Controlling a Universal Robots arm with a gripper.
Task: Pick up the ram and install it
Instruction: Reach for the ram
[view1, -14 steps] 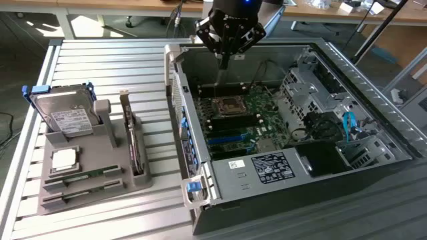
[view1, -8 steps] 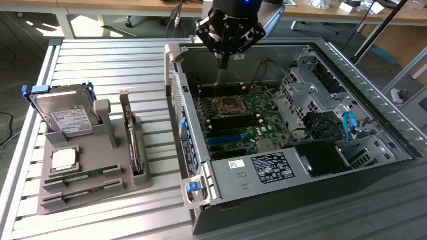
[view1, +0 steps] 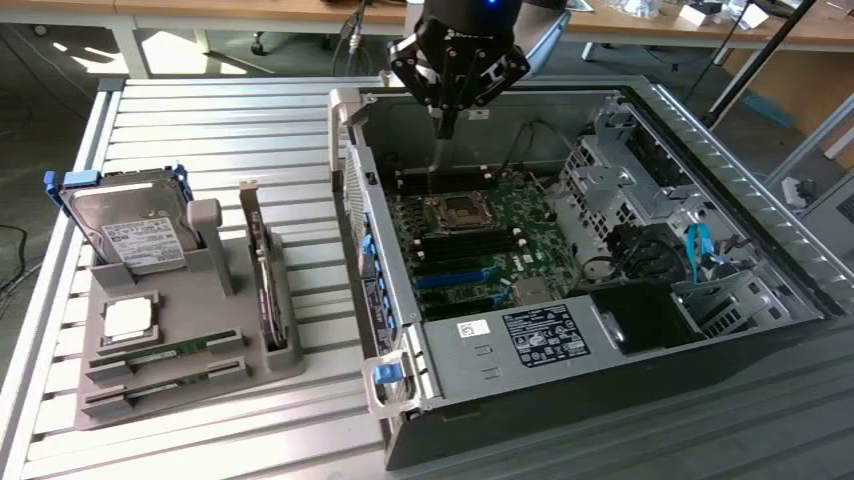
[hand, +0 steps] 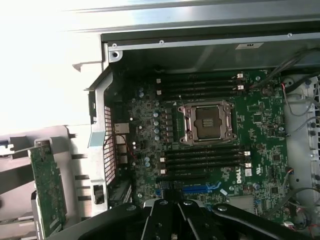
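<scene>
Two thin green ram sticks, one just behind the other, lie in slots at the front of a grey holder on the exterior view's left. My gripper hangs over the back of the open computer case, far from both sticks. Its black fingers meet at the middle, shut, and I see nothing held between them. Beneath it lies the green motherboard with dark ram slots on either side of the processor socket; the second bank of slots is the nearer one.
The grey holder also carries a hard drive, a small square silver-topped chip and an upright expansion card, whose green board shows in the wrist view. Cables and drive cages crowd the case's right side.
</scene>
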